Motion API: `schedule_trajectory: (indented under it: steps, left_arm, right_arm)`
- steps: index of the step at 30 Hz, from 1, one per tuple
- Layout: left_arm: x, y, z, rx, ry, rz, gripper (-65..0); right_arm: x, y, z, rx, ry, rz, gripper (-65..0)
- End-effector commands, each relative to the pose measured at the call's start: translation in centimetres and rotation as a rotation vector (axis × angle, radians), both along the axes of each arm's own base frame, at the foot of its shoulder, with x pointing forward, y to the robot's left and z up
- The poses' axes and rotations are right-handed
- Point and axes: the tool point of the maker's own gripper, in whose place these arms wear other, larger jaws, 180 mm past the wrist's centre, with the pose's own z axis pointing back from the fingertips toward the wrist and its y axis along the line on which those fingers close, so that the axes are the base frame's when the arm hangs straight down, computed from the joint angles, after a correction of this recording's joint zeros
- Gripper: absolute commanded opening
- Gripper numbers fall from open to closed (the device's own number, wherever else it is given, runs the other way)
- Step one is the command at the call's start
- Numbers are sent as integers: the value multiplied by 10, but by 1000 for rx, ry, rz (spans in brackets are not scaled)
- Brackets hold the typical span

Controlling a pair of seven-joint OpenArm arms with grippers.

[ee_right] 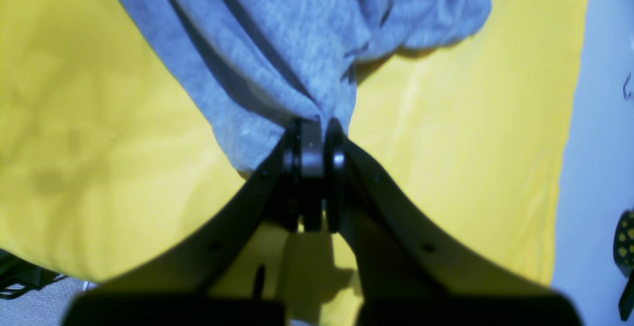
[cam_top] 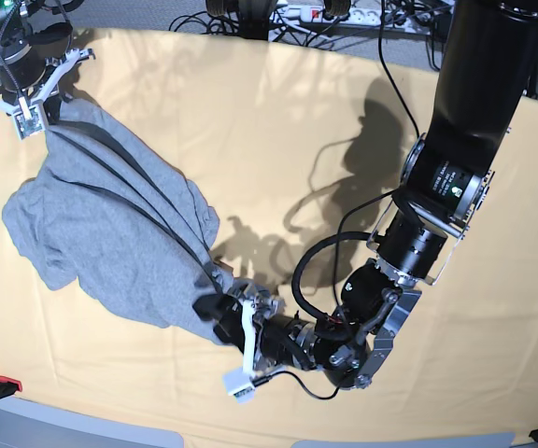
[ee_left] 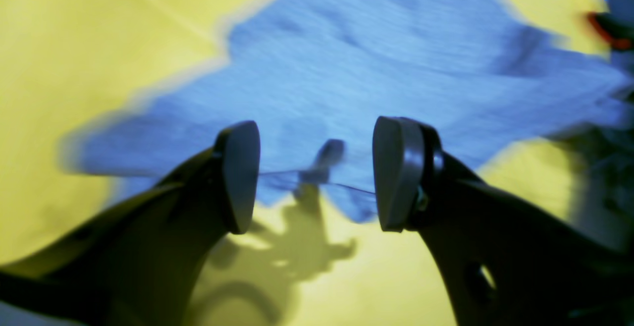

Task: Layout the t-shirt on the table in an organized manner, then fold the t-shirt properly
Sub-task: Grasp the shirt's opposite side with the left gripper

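Base view, right hand (cam_top: 28, 126) pinching t-shirt (cam_top: 110, 233), no lettering visible

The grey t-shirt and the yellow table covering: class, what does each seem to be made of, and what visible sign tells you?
The heather-grey t-shirt looks like soft knitted cotton jersey: matt, flecked surface, limp draping folds. The pale yellow table covering seems a thin woven cloth, matt, with shallow wrinkles; its fibre cannot be told.
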Motion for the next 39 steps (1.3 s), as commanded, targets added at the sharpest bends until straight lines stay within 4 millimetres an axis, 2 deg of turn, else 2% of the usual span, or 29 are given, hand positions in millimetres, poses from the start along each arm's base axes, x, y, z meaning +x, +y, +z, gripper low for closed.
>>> schedule_trajectory:
  steps: [1,6,7,15,20,27,33,39]
  left_arm:
    - [3,-8,32,-55,-26,-32,-276]
    - [-34,-4,31,-36,134,-179,-328]
    - [-37,-8,39,-85,153,-189,-347]
    - [-40,-11,45,-99,136,-206,-360]
    - [-42,-11,42,-101,145,-207,-360]
    - [-58,-9,15,-105,214,-200,-361]
    - [-72,8,-8,-94,248,-186,-361]
    - [-99,6,-23,-111,269,-220,-361]
  right_arm:
    - [4,0,8,-8,-30,13,-650]
    - [4,1,8,-7,-32,14,-650]
    - [4,1,8,-7,-35,15,-650]
    - [6,2,10,-2,-51,21,-650]
    - [6,2,10,-3,-50,21,-650]
    - [6,2,10,-3,-50,21,-650]
    - [6,2,10,-3,-50,21,-650]
    - [6,2,10,-3,-50,21,-650]
